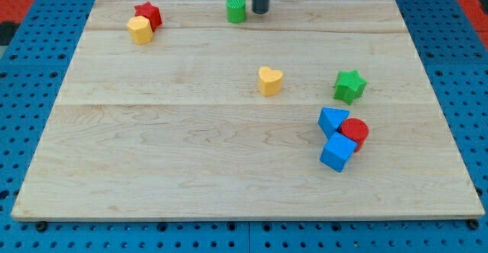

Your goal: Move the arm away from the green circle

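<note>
Blue pegboard frames our tabletop (229,161). Our end effector, a bare rod with nothing to spread or pinch, has its tip (261,11) just right of the green circle (236,10); it is already moving, and we should slide rightward, away.

Green circle (236,10) upright, top edge

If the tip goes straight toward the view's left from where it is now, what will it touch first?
Most likely the green circle: my tip stands just to its right, at about the same height in the view. Whether they already touch, I cannot tell.
</note>
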Controlling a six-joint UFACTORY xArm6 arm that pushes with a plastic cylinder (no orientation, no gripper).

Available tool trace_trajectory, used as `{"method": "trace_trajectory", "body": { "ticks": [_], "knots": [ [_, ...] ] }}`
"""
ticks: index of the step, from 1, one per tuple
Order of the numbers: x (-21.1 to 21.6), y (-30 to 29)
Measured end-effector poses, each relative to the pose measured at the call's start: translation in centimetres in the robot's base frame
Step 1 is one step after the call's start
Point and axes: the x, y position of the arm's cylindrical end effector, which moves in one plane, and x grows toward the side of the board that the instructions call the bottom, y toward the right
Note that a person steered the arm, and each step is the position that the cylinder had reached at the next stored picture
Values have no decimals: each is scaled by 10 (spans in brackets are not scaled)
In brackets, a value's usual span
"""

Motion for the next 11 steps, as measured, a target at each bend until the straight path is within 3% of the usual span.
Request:
{"method": "trace_trajectory", "body": {
  "ticks": [1, 2, 3, 5, 6, 8, 9, 11],
  "knots": [
    [9, -48],
    [-23, -40],
    [-29, -57],
    [13, -124],
    [17, -67],
    [63, 138],
    [98, 189],
    [114, 190]
  ]
}}
